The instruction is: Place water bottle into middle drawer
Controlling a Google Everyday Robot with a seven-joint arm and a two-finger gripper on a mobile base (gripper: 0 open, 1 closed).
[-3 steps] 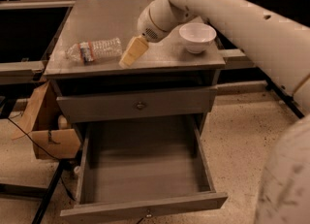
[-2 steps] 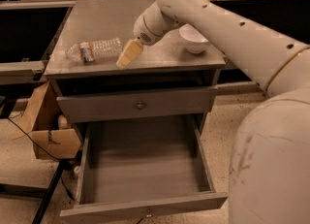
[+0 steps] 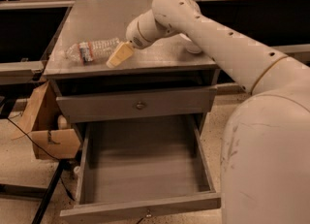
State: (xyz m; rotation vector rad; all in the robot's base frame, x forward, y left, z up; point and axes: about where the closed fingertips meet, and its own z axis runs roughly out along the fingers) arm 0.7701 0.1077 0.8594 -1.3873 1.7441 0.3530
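The water bottle point(image 3: 93, 50) lies on its side on the left part of the grey cabinet top point(image 3: 101, 19), cap to the left, red-and-blue label band near the left end. My gripper point(image 3: 118, 55) reaches down over the top, just right of the bottle's base, its tan fingers near the front edge. The middle drawer point(image 3: 145, 155) is pulled wide open below, with a bare flat floor and a small knob on its front. The arm crosses the frame from the lower right.
A white bowl point(image 3: 193, 47) sits on the cabinet top, mostly hidden behind the arm. The upper drawer panel with a round brass knob point(image 3: 140, 105) is shut. A cardboard box point(image 3: 48, 126) and black cables stand on the floor to the left.
The gripper has moved left along the cabinet top toward the bottle's base. The arm now covers most of the white bowl. The bottle has not moved.
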